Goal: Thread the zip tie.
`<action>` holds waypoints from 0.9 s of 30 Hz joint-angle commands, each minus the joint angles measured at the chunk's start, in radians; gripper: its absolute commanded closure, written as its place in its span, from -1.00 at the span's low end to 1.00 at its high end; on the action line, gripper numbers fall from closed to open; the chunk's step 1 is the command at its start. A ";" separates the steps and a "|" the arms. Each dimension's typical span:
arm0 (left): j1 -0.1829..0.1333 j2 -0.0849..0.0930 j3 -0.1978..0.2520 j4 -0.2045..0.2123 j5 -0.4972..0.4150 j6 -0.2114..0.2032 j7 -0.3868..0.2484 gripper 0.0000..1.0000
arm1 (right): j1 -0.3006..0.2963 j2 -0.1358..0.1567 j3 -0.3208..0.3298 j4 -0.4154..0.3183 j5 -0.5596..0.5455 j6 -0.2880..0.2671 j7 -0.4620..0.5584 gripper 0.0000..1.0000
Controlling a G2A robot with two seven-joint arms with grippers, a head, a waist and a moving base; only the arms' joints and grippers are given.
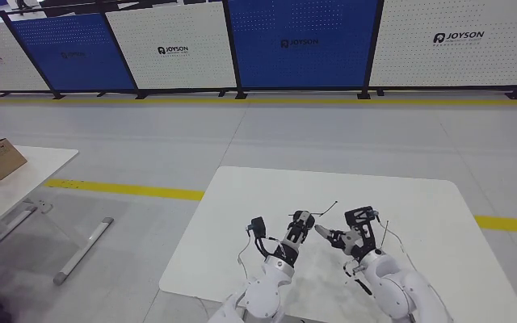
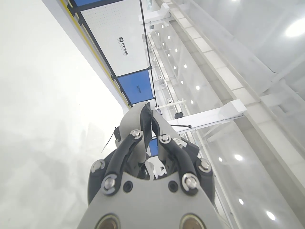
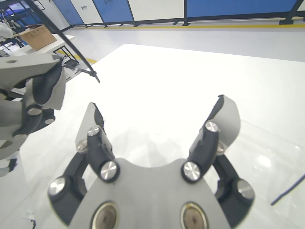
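Note:
My left gripper hovers over the near part of the white table, shut on a thin black zip tie. The tie's short end with its head sticks out on one side, and a thin tail on the other. In the right wrist view the head sits just past the left gripper, and a long strap slants down to it. Whether the strap passes through the head I cannot tell. My right gripper is open and holds nothing, close beside the left one.
A thin dark cord lies on the table beside the right arm. A second table with a cardboard box stands off to the left. Blue and white partition panels line the far floor.

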 commanded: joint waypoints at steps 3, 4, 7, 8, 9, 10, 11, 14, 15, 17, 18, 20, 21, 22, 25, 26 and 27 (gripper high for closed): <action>-0.001 -0.001 0.000 0.004 -0.004 0.004 0.000 1.00 | 0.001 -0.003 -0.001 0.012 0.010 0.011 -0.036 -1.00; -0.001 -0.001 0.001 0.004 -0.009 0.006 0.002 1.00 | 0.002 -0.004 -0.003 0.014 0.013 0.005 -0.039 -1.00; -0.006 -0.004 0.008 0.004 -0.019 0.017 0.011 1.00 | 0.001 -0.004 -0.002 0.018 0.015 -0.007 -0.050 -0.66; -0.008 -0.005 0.011 0.005 -0.022 0.020 0.013 1.00 | 0.000 -0.004 -0.002 0.018 0.012 -0.007 -0.052 -0.52; -0.012 -0.007 0.015 0.007 -0.024 0.024 0.015 1.00 | 0.000 -0.004 -0.002 0.018 0.010 -0.010 -0.054 -0.16; -0.014 -0.008 0.018 0.007 -0.026 0.026 0.016 1.00 | -0.001 -0.004 -0.001 0.018 0.008 -0.014 -0.054 -0.06; -0.015 -0.008 0.021 0.008 -0.025 0.028 0.018 1.00 | -0.001 -0.003 -0.001 0.018 0.006 -0.017 -0.055 -0.06; -0.019 -0.011 0.030 0.011 -0.021 0.031 0.025 1.00 | -0.002 -0.002 0.000 0.018 -0.003 -0.023 -0.055 0.06; -0.019 -0.011 0.032 0.012 -0.020 0.032 0.027 1.00 | -0.002 -0.002 0.000 0.018 -0.006 -0.024 -0.056 0.08; -0.021 -0.012 0.035 0.013 -0.019 0.033 0.031 1.00 | -0.003 -0.002 0.001 0.018 -0.010 -0.027 -0.059 0.10; -0.022 -0.013 0.036 0.014 -0.019 0.034 0.033 1.00 | -0.003 -0.002 0.000 0.017 -0.012 -0.028 -0.061 0.12; -0.022 -0.014 0.040 0.015 -0.018 0.036 0.036 1.00 | -0.003 -0.002 -0.002 0.016 -0.020 -0.034 -0.064 0.10; -0.023 -0.015 0.042 0.015 -0.016 0.037 0.039 1.00 | -0.004 -0.002 -0.003 0.015 -0.023 -0.036 -0.065 0.10; -0.023 -0.015 0.045 0.015 -0.014 0.038 0.042 1.00 | -0.004 -0.002 -0.003 0.014 -0.025 -0.038 -0.066 0.10; -0.025 -0.017 0.049 0.018 -0.012 0.041 0.048 1.00 | -0.007 -0.002 -0.004 0.008 -0.029 -0.049 -0.072 0.10; -0.026 -0.018 0.050 0.020 -0.012 0.042 0.050 1.00 | -0.008 -0.001 -0.004 0.007 -0.031 -0.053 -0.073 0.12; -0.027 -0.018 0.051 0.021 -0.012 0.044 0.050 1.00 | -0.008 -0.001 -0.004 0.005 -0.034 -0.055 -0.074 0.12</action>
